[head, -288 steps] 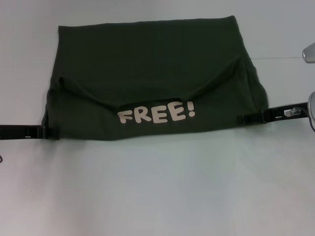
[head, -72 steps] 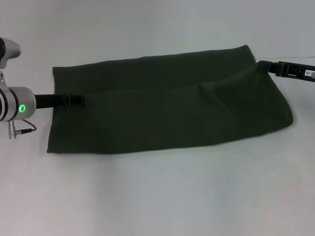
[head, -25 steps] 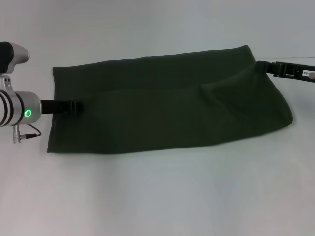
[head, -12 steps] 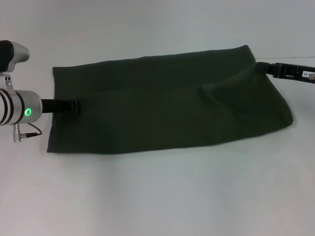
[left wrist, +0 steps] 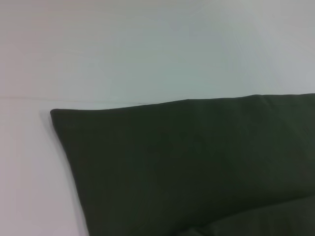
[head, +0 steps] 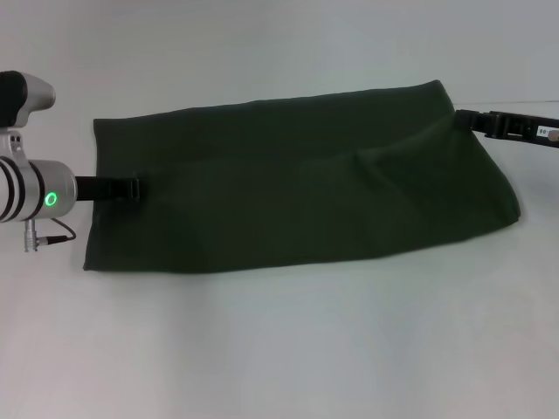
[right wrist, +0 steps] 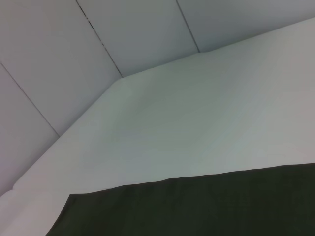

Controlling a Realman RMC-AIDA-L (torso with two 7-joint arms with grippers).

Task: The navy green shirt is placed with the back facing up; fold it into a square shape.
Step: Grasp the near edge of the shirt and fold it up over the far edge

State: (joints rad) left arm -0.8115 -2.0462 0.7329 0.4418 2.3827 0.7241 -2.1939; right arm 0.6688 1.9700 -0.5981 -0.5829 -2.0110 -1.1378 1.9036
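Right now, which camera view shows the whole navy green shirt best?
The head view: the navy green shirt lies there complete, all edges visible. The left wrist view and the right wrist view each show only one corner region.

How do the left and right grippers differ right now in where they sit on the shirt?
The left gripper lies over the navy green shirt partway down its left edge, its fingers overlapping the fabric; the right gripper sits at the far right corner, holding the cloth up. The left arm's silver wrist with a green light shows, while the right arm shows only a thin black finger section. Both reach in sideways, the left low over the white table, the right raised well above it.
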